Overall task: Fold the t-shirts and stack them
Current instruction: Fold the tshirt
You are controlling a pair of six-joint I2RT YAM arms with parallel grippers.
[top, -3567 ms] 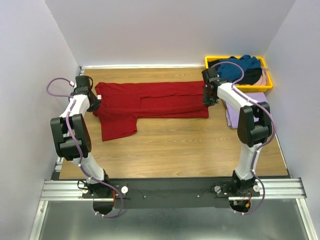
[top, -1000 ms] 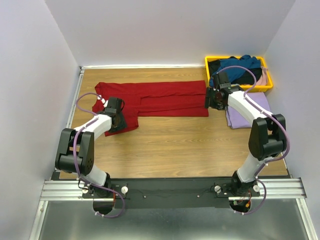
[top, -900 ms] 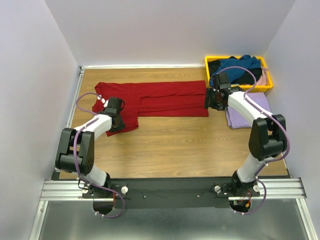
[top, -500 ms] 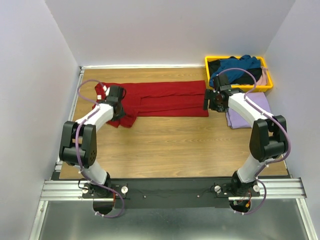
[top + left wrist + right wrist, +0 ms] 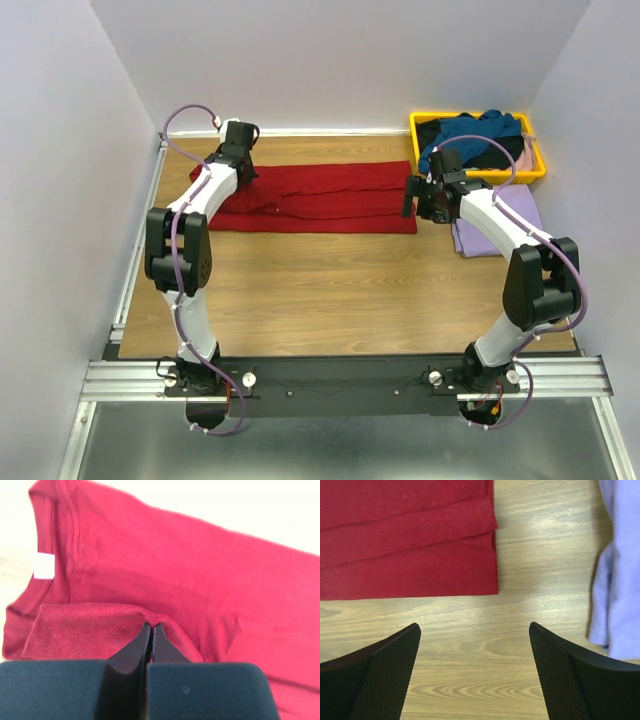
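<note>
Two t-shirts lie out on the table (image 5: 330,290) in the overhead view. We see the dark red t-shirt (image 5: 320,198) as a long folded band across the far half, running from 9 to 3 o'clock. The left pincer (image 5: 244,175) sits on its 9 o'clock end, and the right pincer (image 5: 409,198) is at its 3 o'clock end. At 2 o'clock the yellow tray (image 5: 414,124) holds a heap of cloth with a teal blue t-shirt (image 5: 480,135) on top. The lavender t-shirt (image 5: 500,228) lies folded just at 6 o'clock of that tray.

From the left wrist, we find the left pincer (image 5: 151,626) pressed together, pinching a raised fold of the dark red t-shirt (image 5: 200,570). A white label (image 5: 43,566) shows at 9 o'clock, inside the collar.

From the right wrist, the right pincer (image 5: 474,627) stands wide apart over bare wood, gripping nothing. The dark red t-shirt (image 5: 410,540) fills the 11 o'clock part of this view. The lavender t-shirt (image 5: 620,570) runs along the 3 o'clock edge.
</note>
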